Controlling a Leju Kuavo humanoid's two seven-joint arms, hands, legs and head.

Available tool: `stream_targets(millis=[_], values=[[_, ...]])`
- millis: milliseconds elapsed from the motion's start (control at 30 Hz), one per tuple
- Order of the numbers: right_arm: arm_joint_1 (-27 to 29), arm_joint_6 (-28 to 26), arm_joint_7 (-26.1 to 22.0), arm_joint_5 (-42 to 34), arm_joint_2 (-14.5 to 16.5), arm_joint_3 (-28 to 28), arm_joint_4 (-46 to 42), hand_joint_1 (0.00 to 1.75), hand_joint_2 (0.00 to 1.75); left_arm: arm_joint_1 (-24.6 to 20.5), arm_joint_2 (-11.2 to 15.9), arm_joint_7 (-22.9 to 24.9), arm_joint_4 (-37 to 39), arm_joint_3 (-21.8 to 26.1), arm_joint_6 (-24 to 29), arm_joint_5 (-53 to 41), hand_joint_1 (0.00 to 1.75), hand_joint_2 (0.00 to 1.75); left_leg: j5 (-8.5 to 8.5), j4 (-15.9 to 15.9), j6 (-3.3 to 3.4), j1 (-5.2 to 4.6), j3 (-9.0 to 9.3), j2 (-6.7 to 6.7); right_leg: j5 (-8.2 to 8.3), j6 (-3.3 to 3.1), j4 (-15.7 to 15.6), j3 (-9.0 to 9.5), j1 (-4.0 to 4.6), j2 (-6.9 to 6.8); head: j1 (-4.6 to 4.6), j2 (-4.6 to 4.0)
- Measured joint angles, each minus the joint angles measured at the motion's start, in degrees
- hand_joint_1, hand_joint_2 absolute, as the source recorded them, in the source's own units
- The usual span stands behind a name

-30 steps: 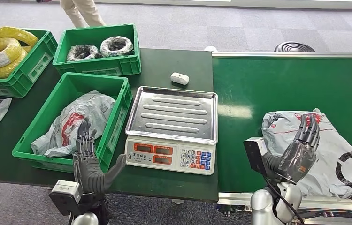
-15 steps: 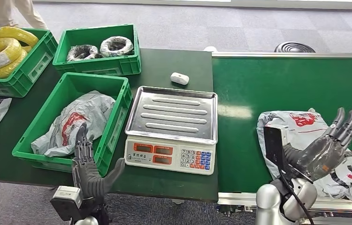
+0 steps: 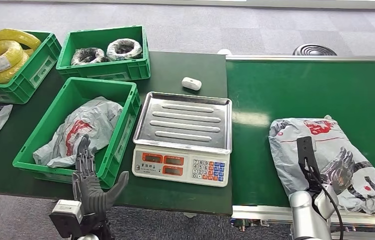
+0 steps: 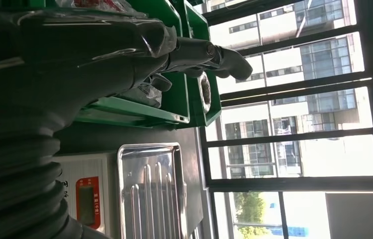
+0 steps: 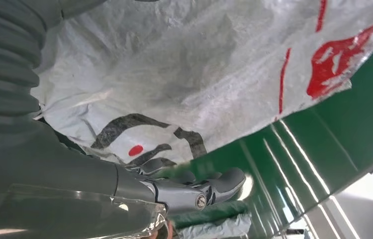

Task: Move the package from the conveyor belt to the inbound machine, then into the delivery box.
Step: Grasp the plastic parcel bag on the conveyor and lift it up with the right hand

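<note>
Now the right hand (image 3: 342,170) has been lowered, fingers spread, onto the package (image 3: 325,155) near the conveyor belt's (image 3: 300,90) front edge; grasping is judged imminent.

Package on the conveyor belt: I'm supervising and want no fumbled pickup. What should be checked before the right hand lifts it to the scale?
1. Right hand over the package: ok, it lies on the near part of the bag.
2. Fingers closed on the bag: not yet; the right wrist view shows them beside the plastic, with no clear pinch.
3. Scale tray bare: ok.
4. Path across the conveyor belt to the scale: ok, nothing lies between.
5. Left hand out of the way: ok, open in front of the green bin.
</note>
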Motion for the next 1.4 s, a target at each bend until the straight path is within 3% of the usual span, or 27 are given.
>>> stream_targets(millis=[300, 533, 800, 1100, 1400], values=[[1.43, 6.43, -1.71, -2.3, 3.3, -0.32, -2.43, 0.0, 1.75, 0.85, -0.11, 2.29, -2.24, 1.17, -0.79, -3.18, 0.0, 1.75, 0.01, -0.04, -0.02, 0.03, -0.01, 0.02, -0.02, -0.03, 0.01, 0.0, 0.03, 0.01, 0.02, 0.0], [8.16, 12.32, -1.58, -3.99, 8.13, 3.66, -13.32, 0.0, 1.75, 1.83, -0.19, 3.02, -4.06, 2.48, -1.14, -4.89, 0.0, 1.75, -0.01, -0.04, -0.02, 0.03, -0.03, 0.04, -0.04, -0.03, 0.01, -0.03, 0.02, 0.01, 0.01, 0.0], [10.78, 15.25, -1.52, -5.14, 10.2, 8.36, -16.95, 0.0, 1.75, 1.8, -0.33, 3.6, -4.26, 2.98, -1.76, -5.53, 0.0, 1.75, 0.0, -0.04, -0.02, 0.02, 0.0, 0.04, -0.04, -0.03, 0.0, -0.02, 0.02, 0.01, 0.01, 0.0], [12.51, 9.78, 3.8, -1.79, 9.36, 6.55, -21.56, 0.0, 1.75, 1.78, -0.33, 3.63, -4.2, 3.07, -2.41, -5.51, 0.0, 1.75, -0.02, -0.04, -0.01, 0.02, -0.01, 0.05, -0.05, -0.03, -0.01, -0.06, -0.02, 0.02, 0.01, 0.0], [10.47, 8.11, -0.81, -5.24, 5.42, -3.32, -18.0, 0.0, 1.75, 1.62, -0.32, 3.05, -3.57, 2.77, -2.61, -4.74, 0.0, 1.75, -0.02, -0.03, -0.01, -0.01, 0.0, 0.04, -0.02, -0.01, -0.02, -0.03, -0.04, 0.03, 0.01, 0.0]])
